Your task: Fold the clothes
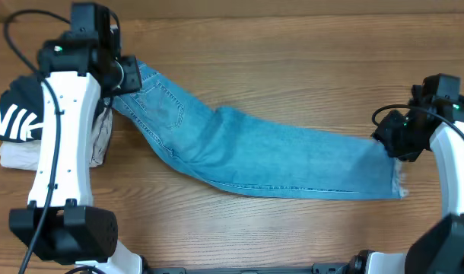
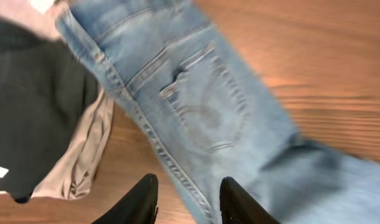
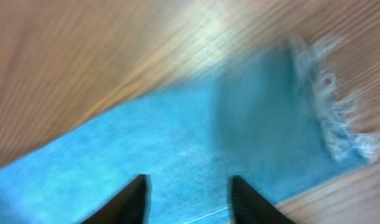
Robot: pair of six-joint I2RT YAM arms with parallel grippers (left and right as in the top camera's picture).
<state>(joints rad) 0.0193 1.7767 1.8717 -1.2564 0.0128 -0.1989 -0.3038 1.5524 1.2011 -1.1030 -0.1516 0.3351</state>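
Light-blue denim jeans (image 1: pixel 255 156) lie folded lengthwise across the wooden table, waist at the upper left, frayed hems at the right. In the left wrist view the back pocket (image 2: pixel 205 99) and side seam show. My left gripper (image 2: pixel 189 196) is open, above the jeans' seam edge near the waist (image 1: pixel 122 76). My right gripper (image 3: pixel 189 196) is open, above the leg near the frayed hem (image 3: pixel 339 118), by the jeans' right end (image 1: pixel 392 144). Neither holds anything.
A pile of a black top with white lettering (image 1: pixel 15 114) over beige and white garments (image 1: pixel 103 141) lies at the left edge; it also shows in the left wrist view (image 2: pixel 34 112). Bare wood table (image 1: pixel 293 68) surrounds the jeans.
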